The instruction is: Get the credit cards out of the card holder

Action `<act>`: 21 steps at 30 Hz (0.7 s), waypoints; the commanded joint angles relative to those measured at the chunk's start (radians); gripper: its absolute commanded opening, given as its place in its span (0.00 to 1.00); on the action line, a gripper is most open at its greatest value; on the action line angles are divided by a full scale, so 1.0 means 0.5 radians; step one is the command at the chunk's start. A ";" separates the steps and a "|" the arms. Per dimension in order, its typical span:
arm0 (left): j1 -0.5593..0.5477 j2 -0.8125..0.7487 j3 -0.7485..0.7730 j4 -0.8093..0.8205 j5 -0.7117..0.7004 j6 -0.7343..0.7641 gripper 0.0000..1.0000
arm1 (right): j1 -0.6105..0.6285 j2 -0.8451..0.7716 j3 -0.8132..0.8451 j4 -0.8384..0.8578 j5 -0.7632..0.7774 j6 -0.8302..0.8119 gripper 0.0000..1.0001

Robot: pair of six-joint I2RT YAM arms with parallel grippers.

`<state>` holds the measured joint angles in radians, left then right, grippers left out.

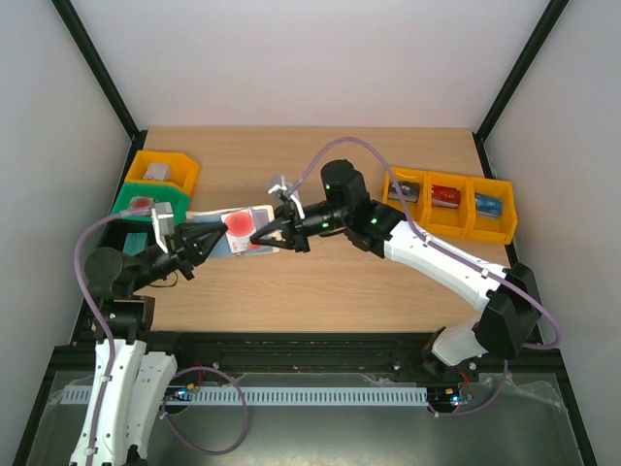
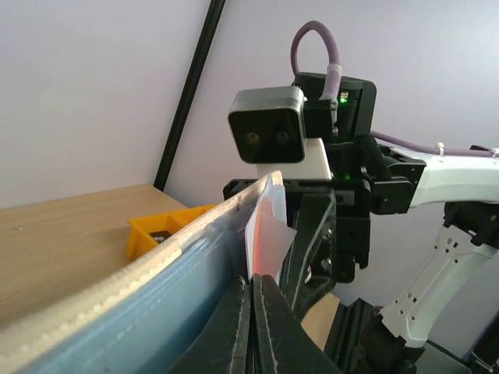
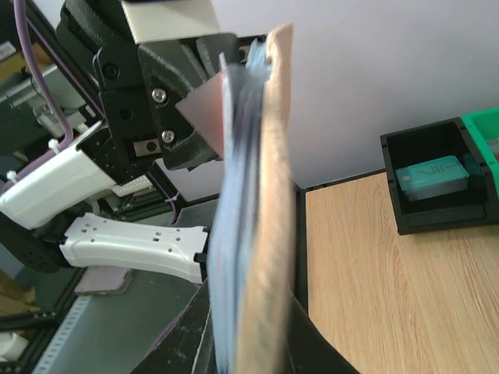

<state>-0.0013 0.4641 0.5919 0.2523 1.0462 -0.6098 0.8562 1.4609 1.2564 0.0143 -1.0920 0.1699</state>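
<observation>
The card holder (image 1: 254, 214), beige outside and blue inside, hangs open above the table's left-middle between my two arms. My right gripper (image 1: 266, 233) is shut on its edge; in the right wrist view the card holder (image 3: 261, 234) stands edge-on and blurred between that gripper's (image 3: 253, 331) jaws. A red and white credit card (image 2: 269, 234) sticks out of the blue pockets (image 2: 148, 304). My left gripper (image 2: 253, 284) is shut on this card's lower edge. From above, the card (image 1: 239, 225) shows red on the card holder, with the left gripper (image 1: 221, 237) at its left side.
Three joined yellow bins (image 1: 448, 204) holding small cards stand at the right. A yellow bin (image 1: 160, 170) and a green bin (image 1: 146, 202) stand at the left. A black bin (image 3: 433, 175) with a teal card sits on the wood beside them.
</observation>
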 commanded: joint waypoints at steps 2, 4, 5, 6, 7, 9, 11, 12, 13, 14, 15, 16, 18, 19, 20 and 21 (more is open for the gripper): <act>0.006 -0.029 0.040 -0.141 -0.050 0.143 0.02 | -0.064 -0.126 -0.046 0.225 -0.154 0.136 0.11; 0.006 -0.029 0.069 -0.219 -0.050 0.222 0.02 | -0.077 -0.132 -0.047 0.208 -0.159 0.129 0.08; 0.006 -0.027 0.083 -0.256 -0.047 0.262 0.02 | -0.080 -0.133 -0.044 0.201 -0.159 0.124 0.06; 0.006 -0.026 0.094 -0.291 -0.047 0.304 0.02 | -0.084 -0.133 -0.042 0.199 -0.164 0.125 0.03; 0.006 -0.027 0.099 -0.322 -0.043 0.331 0.02 | -0.085 -0.133 -0.040 0.198 -0.170 0.124 0.02; 0.006 -0.029 0.097 -0.362 -0.044 0.354 0.02 | -0.089 -0.135 -0.040 0.203 -0.176 0.128 0.02; 0.006 -0.034 0.075 -0.320 -0.038 0.316 0.02 | -0.089 -0.130 -0.039 0.240 -0.158 0.169 0.02; 0.006 -0.037 0.054 -0.243 -0.012 0.269 0.02 | -0.087 -0.121 -0.038 0.273 -0.157 0.204 0.02; 0.006 -0.045 0.005 -0.149 0.009 0.207 0.02 | -0.087 -0.110 -0.039 0.344 -0.167 0.253 0.02; 0.006 -0.051 -0.026 -0.063 0.016 0.135 0.02 | -0.085 -0.097 -0.046 0.414 -0.182 0.314 0.02; 0.004 -0.056 -0.048 -0.012 0.007 0.084 0.06 | -0.083 -0.087 -0.053 0.474 -0.196 0.368 0.02; 0.004 -0.061 -0.063 0.013 -0.007 0.041 0.15 | -0.082 -0.082 -0.059 0.514 -0.200 0.399 0.02; 0.003 -0.063 -0.088 0.031 -0.025 0.006 0.23 | -0.074 -0.080 -0.062 0.551 -0.192 0.415 0.02; -0.001 -0.063 -0.097 0.036 -0.022 -0.003 0.24 | -0.070 -0.079 -0.064 0.570 -0.190 0.426 0.02; -0.007 -0.066 -0.105 0.047 -0.019 -0.010 0.25 | -0.066 -0.076 -0.065 0.589 -0.190 0.441 0.02; -0.013 -0.064 -0.114 0.059 -0.025 -0.024 0.26 | -0.061 -0.072 -0.062 0.600 -0.190 0.451 0.02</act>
<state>-0.0025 0.4385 0.5602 0.2279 1.0359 -0.5705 0.8154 1.4376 1.2282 0.1772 -1.1477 0.3435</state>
